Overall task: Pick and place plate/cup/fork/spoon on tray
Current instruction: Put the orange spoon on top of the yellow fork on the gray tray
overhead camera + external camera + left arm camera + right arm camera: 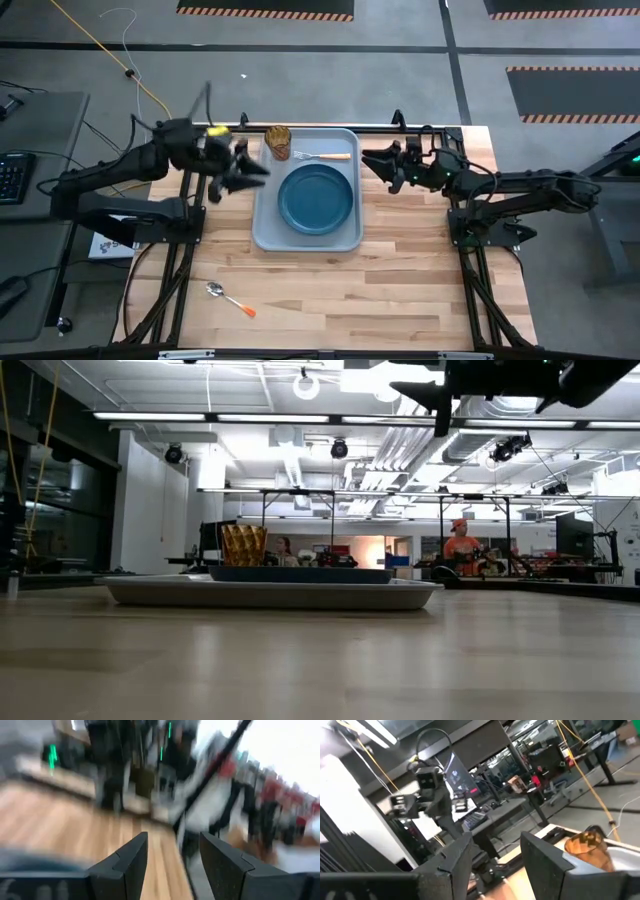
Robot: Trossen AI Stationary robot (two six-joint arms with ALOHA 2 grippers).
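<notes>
Pale wooden table point(400, 270) with visible grain, smooth matt tray point(265, 225), glossy plate point(316, 197), translucent faceted cup point(278, 142).

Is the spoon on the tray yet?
No. The spoon lies on the bare table, apart from the tray.

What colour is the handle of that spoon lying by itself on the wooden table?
The spoon has a red-orange handle and a silver bowl; it shows best in the high view.
</notes>
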